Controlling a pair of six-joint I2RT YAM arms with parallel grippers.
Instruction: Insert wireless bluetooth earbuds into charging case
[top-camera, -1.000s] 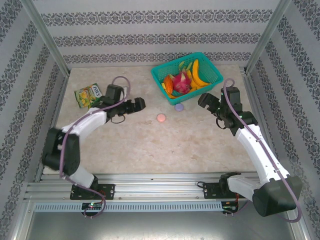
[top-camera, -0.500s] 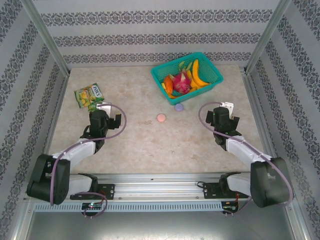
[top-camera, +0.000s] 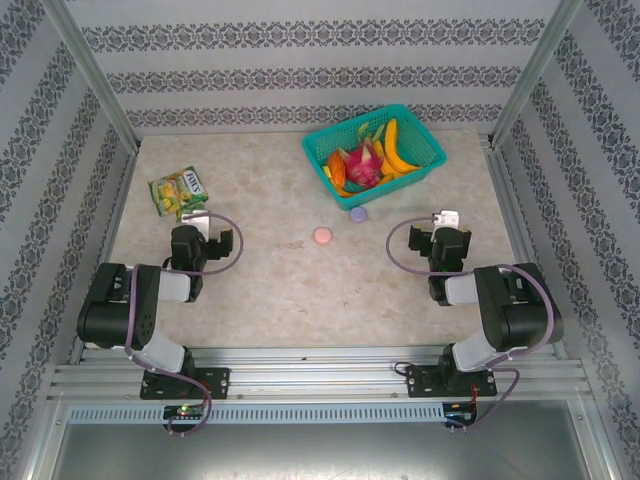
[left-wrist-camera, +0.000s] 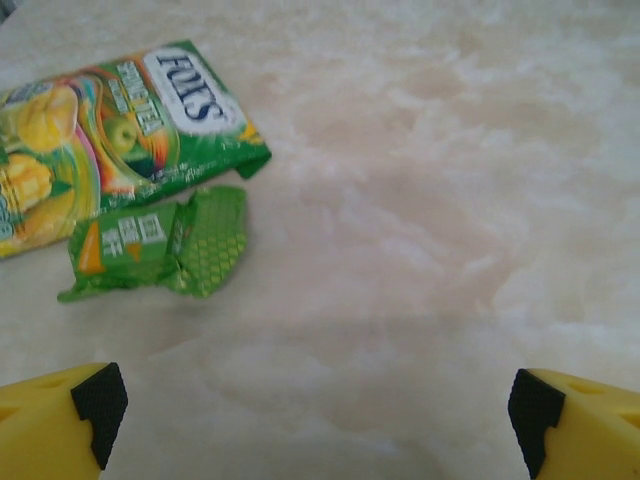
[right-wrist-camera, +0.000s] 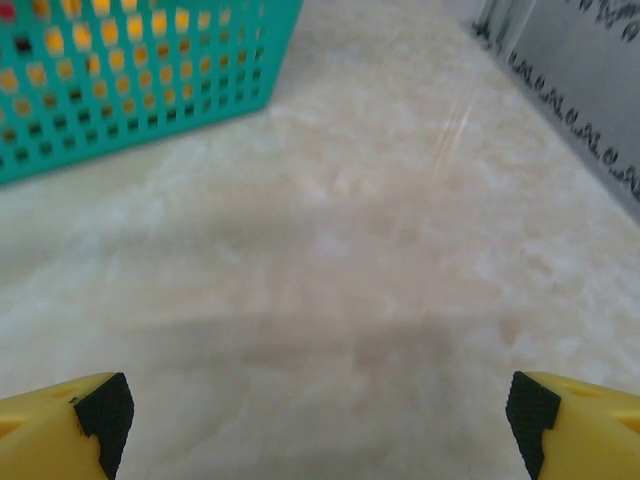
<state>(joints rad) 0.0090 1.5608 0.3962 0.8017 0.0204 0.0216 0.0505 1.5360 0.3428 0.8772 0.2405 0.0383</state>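
Note:
A round pink charging case (top-camera: 322, 236) lies mid-table, and a round purple charging case (top-camera: 358, 213) lies beyond it by the basket. Both look closed. A tiny pale pink speck (top-camera: 296, 243) sits just left of the pink case; it is too small to tell whether it is one of the earbuds. My left gripper (top-camera: 204, 238) (left-wrist-camera: 320, 425) hovers low over bare table at the left, well away from the cases, open and holding nothing. My right gripper (top-camera: 441, 238) (right-wrist-camera: 320, 425) is over bare table at the right, open and holding nothing too.
A teal basket (top-camera: 425, 155) (right-wrist-camera: 130, 90) of fruit stands at the back, close ahead-left of the right gripper. A green snack bag (top-camera: 178, 190) (left-wrist-camera: 110, 130) and a small green packet (left-wrist-camera: 160, 245) lie ahead-left of the left gripper. Patterned walls enclose the table.
Both arms have pulled back from near the cases toward their bases and folded in. The grippers stayed open. The cases have not moved.

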